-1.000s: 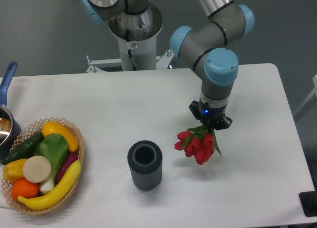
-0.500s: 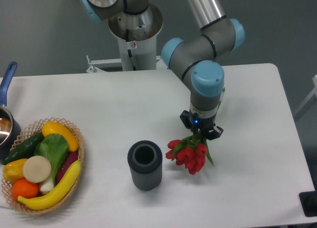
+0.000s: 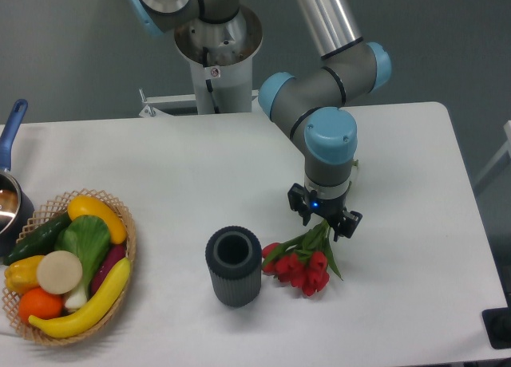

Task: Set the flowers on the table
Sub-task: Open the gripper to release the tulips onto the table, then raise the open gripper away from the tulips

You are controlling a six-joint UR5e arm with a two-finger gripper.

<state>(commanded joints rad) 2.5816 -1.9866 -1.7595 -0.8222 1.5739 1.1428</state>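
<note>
The flowers (image 3: 299, 267), a small bunch of red tulips with green stems and leaves, lie low on the white table (image 3: 399, 223), their heads touching or almost touching it just right of the grey cup (image 3: 234, 266). The stems run up to the right into my gripper (image 3: 324, 220). The gripper points straight down over the stem ends and is opening to let them go. Whether the heads bear on the tabletop I cannot tell.
A wicker basket (image 3: 128, 247) of fruit and vegetables stands at the left front. A pot with a blue handle (image 3: 12, 128) is at the left edge. The robot base (image 3: 215, 56) stands at the back. A dark object (image 3: 499, 327) sits at the right front corner.
The gripper has moved left and down with the flowers. The tulip heads went from hanging above the table to lying low beside the grey cup.
</note>
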